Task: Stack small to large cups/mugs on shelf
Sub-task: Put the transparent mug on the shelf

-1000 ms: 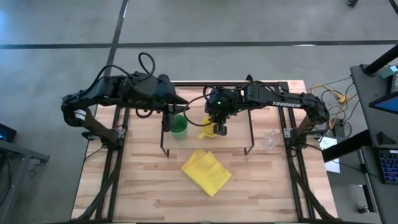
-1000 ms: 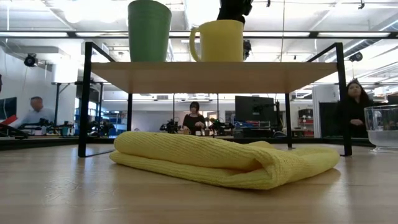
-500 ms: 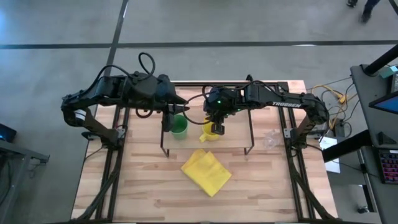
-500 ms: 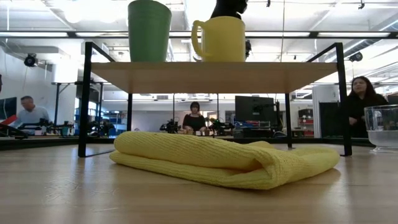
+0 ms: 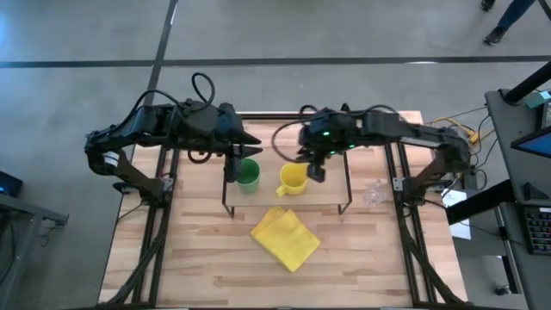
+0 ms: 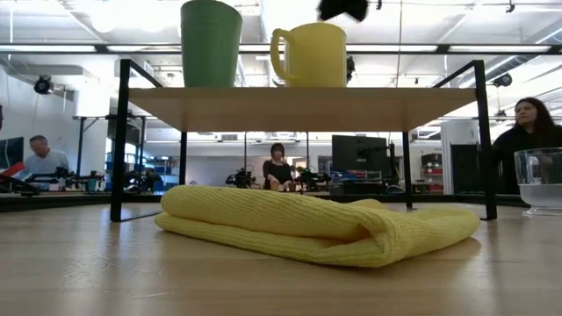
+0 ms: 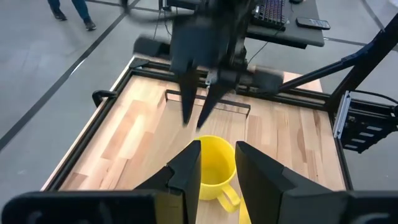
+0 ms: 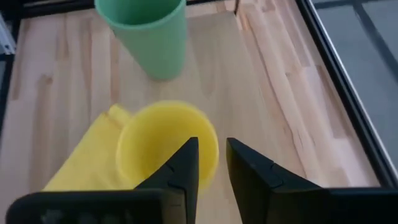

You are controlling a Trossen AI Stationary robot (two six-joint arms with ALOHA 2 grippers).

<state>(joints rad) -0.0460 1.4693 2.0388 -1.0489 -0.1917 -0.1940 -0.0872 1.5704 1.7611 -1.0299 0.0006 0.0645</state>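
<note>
I see yellow mug [image 5: 293, 177], glossy, handled, upright on shelf [image 5: 327, 194] light wood top, green cup [image 5: 248, 173] tapered, just beside. Clear glass cup [image 5: 374, 193] on slatted wood surface [image 5: 198, 250]. Right tool [image 5: 314, 169] above mug, released, fingers parted. Left tool [image 5: 234, 153] near green cup, parted, empty. Folded yellow cloth [image 5: 285, 237] below shelf front.

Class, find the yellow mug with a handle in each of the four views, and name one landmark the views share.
High view: yellow mug with a handle, centre of the shelf top.
Low view: the mug on the shelf, upper middle.
Left wrist view: the mug, low centre.
Right wrist view: the mug, lower centre.
Shared landmark: the green cup beside it, not seen in the left wrist view.
</note>
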